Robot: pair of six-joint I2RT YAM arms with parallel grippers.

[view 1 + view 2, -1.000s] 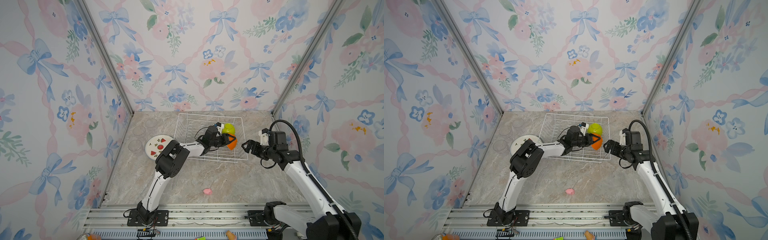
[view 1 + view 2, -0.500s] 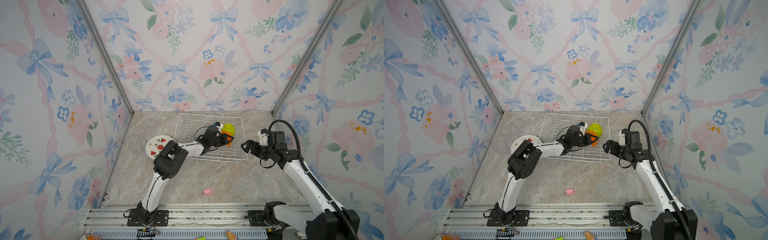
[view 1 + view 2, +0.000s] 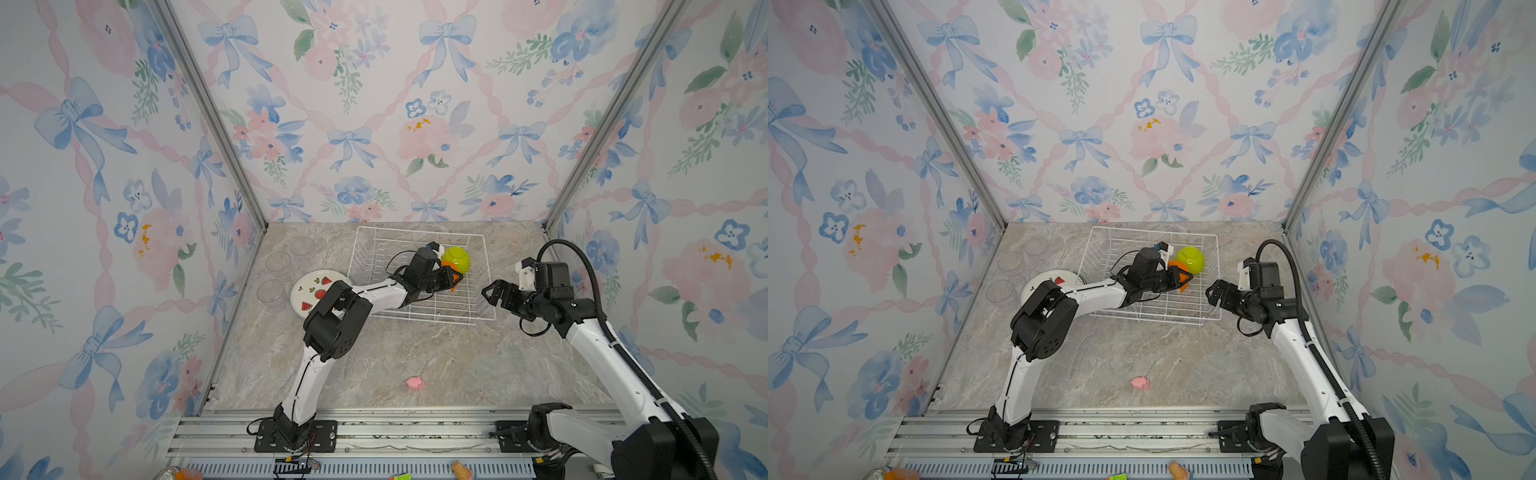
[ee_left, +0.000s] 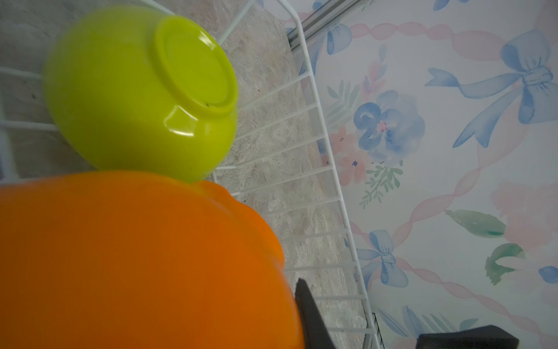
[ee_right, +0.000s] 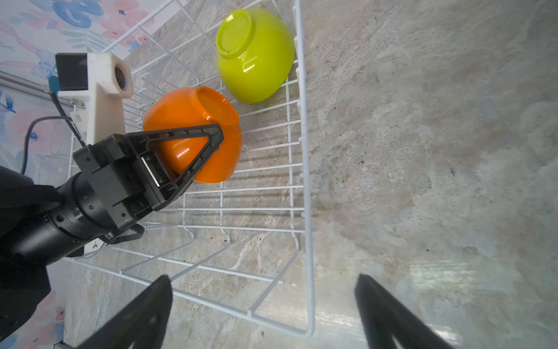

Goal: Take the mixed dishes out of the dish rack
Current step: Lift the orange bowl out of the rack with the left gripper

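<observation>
Reaching into the dish rack (image 3: 482, 277) from its 9 o'clock side, the left gripper (image 5: 216, 137) is clamped on the orange bowl (image 5: 187, 105): one black finger lies across the bowl's outer wall and the other is hidden behind it. The bowl is tipped on its side with its foot ring turned away from the gripper, and whether it touches the wires beneath cannot be told. At its 1 o'clock in both top views, the green bowl (image 3: 456, 258) sits upside down, tilted, in the rack's 2 o'clock corner close to the side wall. The right gripper (image 3: 490, 291) hovers just outside the rack's 3 o'clock edge with its fingers spread wide apart and nothing between them. On the table (image 3: 457, 365), a white plate (image 3: 313, 286) with red fruit prints lies at the rack's 9 o'clock, partly under the left arm. Three clear glasses (image 3: 278, 264) stand at 10 o'clock from the plate, by the wall. A small pink toy (image 3: 414, 382) lies well apart at 6 o'clock.
</observation>
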